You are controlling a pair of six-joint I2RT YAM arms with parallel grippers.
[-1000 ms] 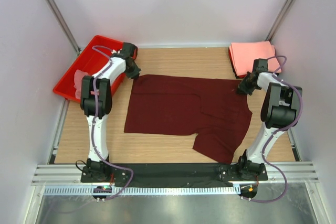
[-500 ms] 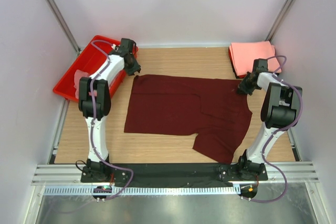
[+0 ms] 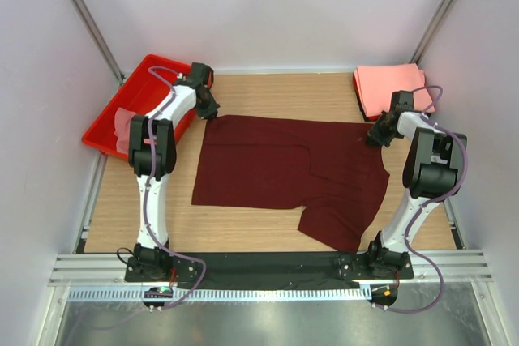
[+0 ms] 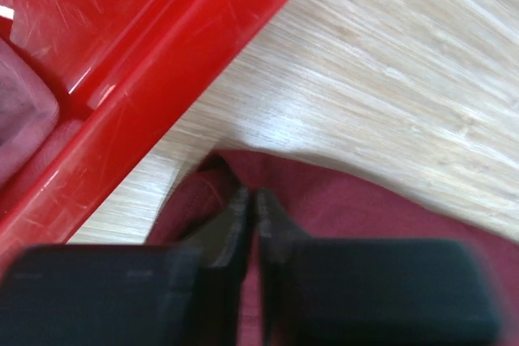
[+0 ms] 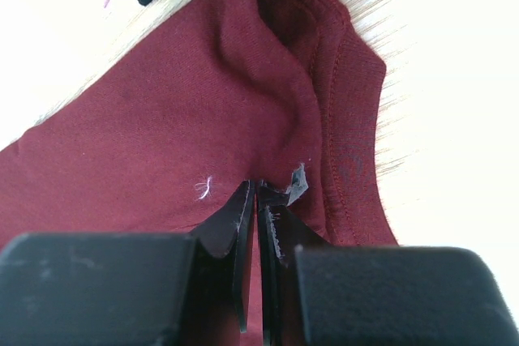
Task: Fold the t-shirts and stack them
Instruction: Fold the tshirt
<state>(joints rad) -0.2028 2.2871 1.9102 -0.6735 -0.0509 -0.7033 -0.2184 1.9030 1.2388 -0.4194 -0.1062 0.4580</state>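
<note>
The wooden table (image 3: pixel 268 237) carries a dark maroon t-shirt (image 3: pixel 280 166) lying sideways, its rear side and sleeve already folded over, just right of the red tray (image 3: pixel 138 87). Its straight bottom edge is the side nearest the tray, and one short sleeve juts out at the end away from the tray, on the side of my bases. The cloth lies mostly smooth, with faint creases. A folded stack of salmon-pink shirts (image 3: pixel 392 87) sits in the back corner opposite the tray, well apart from it. A bit of pale pink cloth (image 3: pixel 123 123) lies inside the tray.

My left arm reaches forward alongside the tray. My left gripper (image 3: pixel 208 111) is just beside the tray's wall, at the shirt's rear corner, fingers (image 4: pixel 237 212) pressed together with maroon cloth bunched up around them. My right arm reaches to the shirt's end far from the tray. There my right gripper (image 5: pixel 255 190) is pinched tight on the cloth next to the stitched neckband.
</note>
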